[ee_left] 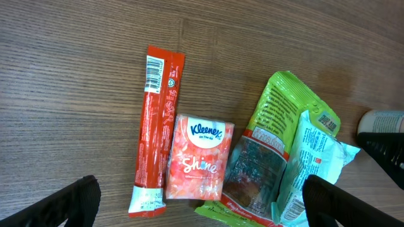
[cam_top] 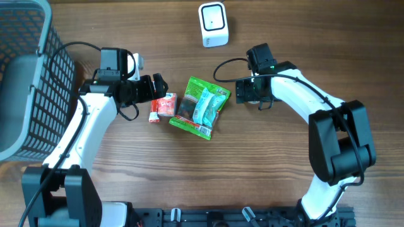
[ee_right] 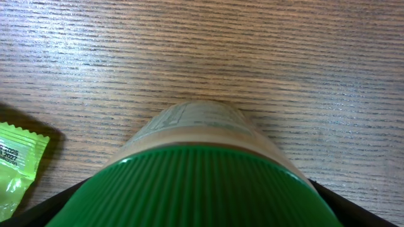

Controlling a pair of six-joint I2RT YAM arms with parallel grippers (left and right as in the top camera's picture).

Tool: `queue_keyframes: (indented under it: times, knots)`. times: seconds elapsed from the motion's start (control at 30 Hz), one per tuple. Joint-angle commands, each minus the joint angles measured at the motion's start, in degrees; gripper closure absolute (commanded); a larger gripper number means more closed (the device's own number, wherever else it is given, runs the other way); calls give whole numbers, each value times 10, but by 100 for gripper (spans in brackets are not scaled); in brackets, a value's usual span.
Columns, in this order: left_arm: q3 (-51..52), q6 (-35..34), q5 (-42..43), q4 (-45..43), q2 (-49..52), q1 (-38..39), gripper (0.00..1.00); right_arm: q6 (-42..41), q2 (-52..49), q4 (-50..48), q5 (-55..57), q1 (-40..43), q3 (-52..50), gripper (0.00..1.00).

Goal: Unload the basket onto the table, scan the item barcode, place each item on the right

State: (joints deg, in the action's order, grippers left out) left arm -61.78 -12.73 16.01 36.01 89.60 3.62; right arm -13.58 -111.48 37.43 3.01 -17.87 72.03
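Two grippers to check, one per arm. Locate the left gripper (cam_top: 158, 88) above the left part of the item cluster at the centre of the table (cam_top: 265, 170). Confirm jaws fully apart, fingers (ee_left: 72, 202) at the lower corners of the left wrist view, gripping nothing. Directly below, identify a red stick pack (ee_left: 154, 126) lying flat with a printed barcode at its upper end, and a Kleenex tissue pack (ee_left: 197, 157) just beside its right edge. Further right, identify a green pouch (ee_left: 274, 104) with a pale blue packet (ee_left: 312, 164) lying on top, barcode visible near the upper end.

Locate the right gripper (cam_top: 242, 90) just beside the right edge of the green pouch. Find the bottle (ee_right: 196, 123) between its jaws, green ribbed cap (ee_right: 202, 186) toward the wrist camera and filling the lower middle of that view. Treat the grip as undetermined: jaws flanking the cap, contact not visible. In the left wrist view, note a pale cylinder at the right edge, probably the same bottle.

Locate the white scanner (cam_top: 213, 24) near the far table edge, well apart from the bottle. Locate the grey basket (cam_top: 38, 82) at the far left.
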Motion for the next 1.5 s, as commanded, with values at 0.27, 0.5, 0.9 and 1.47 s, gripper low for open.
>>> queue_keyframes:
  times: [0.27, 0.5, 0.9, 1.47]
  knots:
    - [-8, 1, 5, -2, -6, -5, 0, 1, -7, -13, 7, -1, 8, 23]
    - [-8, 1, 5, -2, -6, -5, 0, 0, -7, 0, 15, -1, 24, 19]
    - [-8, 1, 5, -2, -6, -5, 0, 1, -7, -5, 15, -1, 37, 24]
    - [-8, 1, 5, -2, -6, -5, 0, 16, 44, 58, 12, -1, 69, 48]
